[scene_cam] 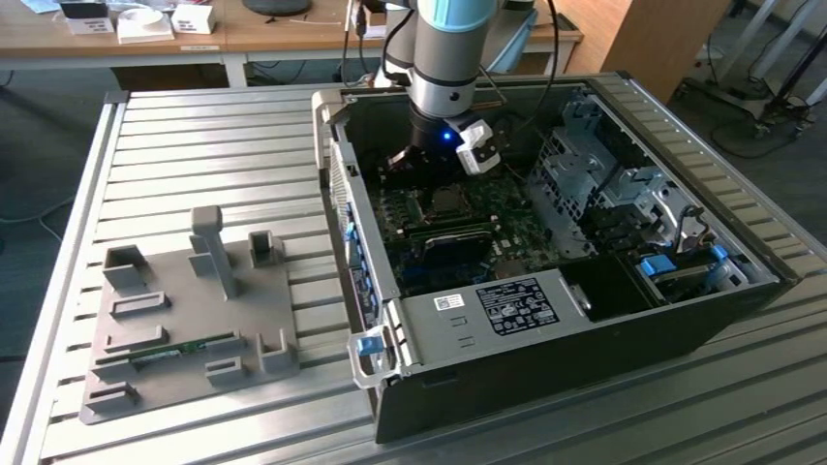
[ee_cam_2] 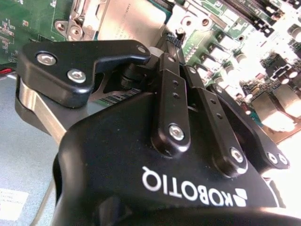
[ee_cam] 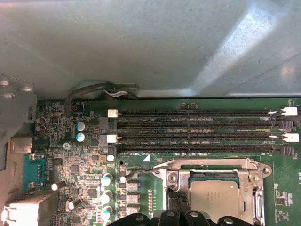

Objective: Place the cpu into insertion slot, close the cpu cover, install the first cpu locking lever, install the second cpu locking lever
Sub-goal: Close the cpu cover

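The cpu (ee_cam: pixel 214 200) lies flat in the insertion slot (scene_cam: pixel 448 201), its silver top showing through the window of the cpu cover (ee_cam: pixel 207 165). The cover is down over it. A thin wire locking lever (ee_cam: pixel 141 171) runs along the cover's edge nearest the memory slots, its hooked end sticking out over the board. My gripper (ee_cam: pixel 181 205) is shut, its tips beside the cpu on the cover's frame. Nothing is pinched between them. The second wrist view shows the gripper (ee_cam_2: pixel 173 40) with the cpu (ee_cam_2: pixel 134 21) just beyond it. In the exterior view the gripper (scene_cam: pixel 416 174) hangs inside the open case.
Long black memory slots (ee_cam: pixel 197 127) run beside the socket, and past them rises the grey case wall (ee_cam: pixel 141 47). A metal drive cage (scene_cam: pixel 607 184) and a labelled grey box (scene_cam: pixel 517 305) crowd the case. A grey fixture plate (scene_cam: pixel 194 320) lies on the slatted table at the exterior view's left.
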Action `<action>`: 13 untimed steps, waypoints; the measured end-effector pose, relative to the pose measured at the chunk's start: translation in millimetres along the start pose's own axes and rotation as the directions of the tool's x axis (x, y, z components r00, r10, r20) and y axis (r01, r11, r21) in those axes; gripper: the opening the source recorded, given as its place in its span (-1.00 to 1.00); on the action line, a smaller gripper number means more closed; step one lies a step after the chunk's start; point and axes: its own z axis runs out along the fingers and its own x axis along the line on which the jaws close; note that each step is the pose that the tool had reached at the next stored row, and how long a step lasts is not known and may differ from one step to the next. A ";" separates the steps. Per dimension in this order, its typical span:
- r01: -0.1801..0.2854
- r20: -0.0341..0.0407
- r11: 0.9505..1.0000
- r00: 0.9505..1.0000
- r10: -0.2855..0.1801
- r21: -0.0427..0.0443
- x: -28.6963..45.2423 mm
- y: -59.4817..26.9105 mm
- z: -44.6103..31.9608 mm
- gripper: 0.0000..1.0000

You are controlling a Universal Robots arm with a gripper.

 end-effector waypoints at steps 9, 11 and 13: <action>0.000 0.000 1.000 1.000 0.000 0.001 0.1 -0.2 0.3 -0.79; 0.000 0.000 1.000 1.000 0.000 0.000 0.1 -0.2 0.4 -0.79; 0.000 0.000 1.000 1.000 0.000 0.000 0.0 0.0 -0.2 -0.79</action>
